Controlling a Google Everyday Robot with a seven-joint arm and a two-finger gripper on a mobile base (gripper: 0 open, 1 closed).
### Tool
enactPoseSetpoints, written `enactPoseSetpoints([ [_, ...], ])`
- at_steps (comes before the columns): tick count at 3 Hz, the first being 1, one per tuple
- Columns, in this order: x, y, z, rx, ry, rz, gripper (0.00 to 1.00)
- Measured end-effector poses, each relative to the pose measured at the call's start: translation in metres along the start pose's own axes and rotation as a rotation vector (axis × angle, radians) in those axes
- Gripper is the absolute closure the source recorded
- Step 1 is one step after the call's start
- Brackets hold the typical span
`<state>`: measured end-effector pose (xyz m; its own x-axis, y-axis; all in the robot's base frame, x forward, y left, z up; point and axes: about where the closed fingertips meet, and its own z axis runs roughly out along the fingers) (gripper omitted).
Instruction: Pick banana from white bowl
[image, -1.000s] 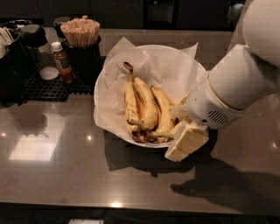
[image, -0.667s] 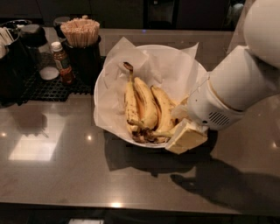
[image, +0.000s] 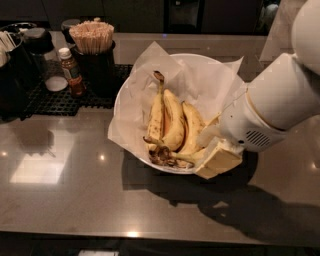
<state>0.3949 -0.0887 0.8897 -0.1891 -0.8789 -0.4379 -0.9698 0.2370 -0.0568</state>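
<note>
The white bowl (image: 125, 95), lined with crinkled white paper, stands mid-counter. The banana (image: 156, 117), yellow with brown blotches and a dark stem pointing to the back, lies at the left of the pile. Beside it on the right lie other yellow bananas (image: 175, 122) with blackened ends at the bowl's front. My gripper (image: 209, 152) is at the bowl's front right rim, apart from the blotched banana. Its cream fingers (image: 220, 162) are closed on the lower end of the rightmost banana (image: 192, 125). My white arm hides the bowl's right side.
A dark cup of wooden sticks (image: 93, 40) and a small brown bottle (image: 72, 72) stand on a black mat (image: 55, 100) at the back left. Dark containers (image: 20, 60) stand at the far left. The grey counter (image: 75, 200) stretches in front.
My gripper has barely moved at the bowl's front right rim. The bananas and the bowl have shifted slightly to the right.
</note>
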Motion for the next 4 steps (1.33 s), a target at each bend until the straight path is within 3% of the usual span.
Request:
enactPoseSetpoints([
  [2, -0.019, -0.010, -0.036, 0.042, -0.111, -0.021, 1.00],
  [4, -0.042, -0.013, -0.090, 0.122, -0.326, -0.080, 1.00],
])
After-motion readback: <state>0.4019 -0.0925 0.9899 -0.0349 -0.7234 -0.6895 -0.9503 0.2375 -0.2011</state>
